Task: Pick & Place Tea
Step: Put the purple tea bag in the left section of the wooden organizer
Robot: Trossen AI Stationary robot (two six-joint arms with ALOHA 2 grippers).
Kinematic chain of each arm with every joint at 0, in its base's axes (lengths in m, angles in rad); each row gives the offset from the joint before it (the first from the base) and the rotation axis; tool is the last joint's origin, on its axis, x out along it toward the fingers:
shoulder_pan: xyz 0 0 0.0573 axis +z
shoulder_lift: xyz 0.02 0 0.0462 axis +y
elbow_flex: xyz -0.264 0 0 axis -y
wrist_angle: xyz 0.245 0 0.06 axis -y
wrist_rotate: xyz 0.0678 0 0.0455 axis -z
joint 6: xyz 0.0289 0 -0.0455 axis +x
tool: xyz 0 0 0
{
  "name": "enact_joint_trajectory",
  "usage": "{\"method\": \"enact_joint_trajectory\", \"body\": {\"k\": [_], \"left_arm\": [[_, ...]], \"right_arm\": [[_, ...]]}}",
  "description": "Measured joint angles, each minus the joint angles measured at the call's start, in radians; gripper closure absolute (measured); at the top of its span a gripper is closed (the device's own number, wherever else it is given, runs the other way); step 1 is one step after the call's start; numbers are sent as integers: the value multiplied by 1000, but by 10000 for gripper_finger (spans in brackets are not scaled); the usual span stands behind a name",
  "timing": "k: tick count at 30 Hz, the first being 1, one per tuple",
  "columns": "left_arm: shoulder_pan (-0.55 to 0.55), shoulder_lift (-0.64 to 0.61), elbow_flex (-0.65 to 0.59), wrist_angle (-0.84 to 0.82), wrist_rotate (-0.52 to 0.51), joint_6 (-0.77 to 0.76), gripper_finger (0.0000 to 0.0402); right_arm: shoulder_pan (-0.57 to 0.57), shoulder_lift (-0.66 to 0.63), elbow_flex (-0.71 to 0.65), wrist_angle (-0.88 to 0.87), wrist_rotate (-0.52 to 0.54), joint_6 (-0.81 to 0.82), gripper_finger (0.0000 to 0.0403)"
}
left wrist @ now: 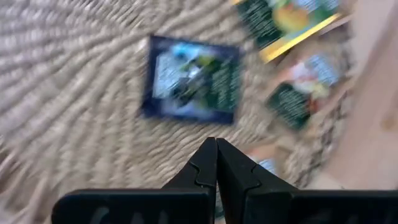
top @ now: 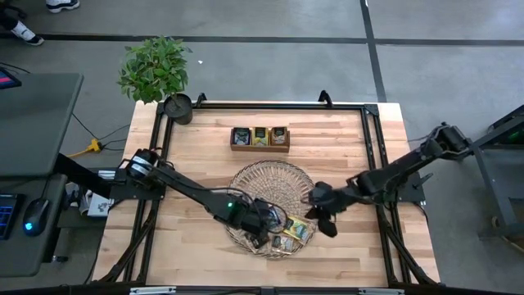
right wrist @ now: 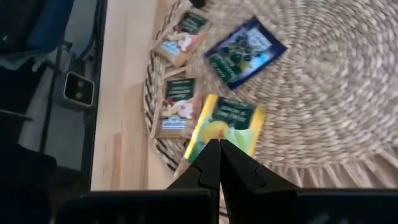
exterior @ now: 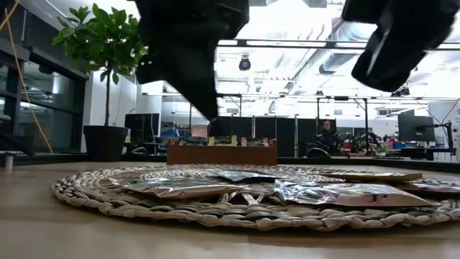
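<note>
Several glossy square tea sachets (right wrist: 245, 51)

A woven tray (top: 262, 176) lies mid-tabletop (top: 344, 139), sachets (top: 296, 230) on its near-right part. Behind it sits a box (top: 260, 138); a potted plant (top: 157, 74) stands at the far-left corner.

The left wrist view is motion-smeared, so the print on the dark blue sachet (left wrist: 191, 78) is unreadable. A sachet (left wrist: 266, 165) is mostly hidden behind the left gripper's (left wrist: 216, 144) closed fingers. From above, the left gripper (top: 260, 225) covers part of the woven tray (top: 270, 176), and labels in the wooden box (top: 260, 138) are too tiny. In the low view both arms are cropped at the top.
</note>
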State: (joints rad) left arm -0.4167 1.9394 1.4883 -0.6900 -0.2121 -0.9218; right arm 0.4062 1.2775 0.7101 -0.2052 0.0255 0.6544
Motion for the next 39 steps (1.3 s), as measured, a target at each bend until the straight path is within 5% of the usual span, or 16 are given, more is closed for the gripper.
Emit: {"method": "enact_joint_trajectory", "body": {"k": [7,17,39], "left_arm": [[25,6,1,38,3,13,401],[80,23,3,44,61,87,401],[129,80,4,30,142,172,401]], "right_arm": [[97,66,2,148,176,48,403],[150,241,1,342,183,132,403],[170,244,2,359,219,160,403]]}}
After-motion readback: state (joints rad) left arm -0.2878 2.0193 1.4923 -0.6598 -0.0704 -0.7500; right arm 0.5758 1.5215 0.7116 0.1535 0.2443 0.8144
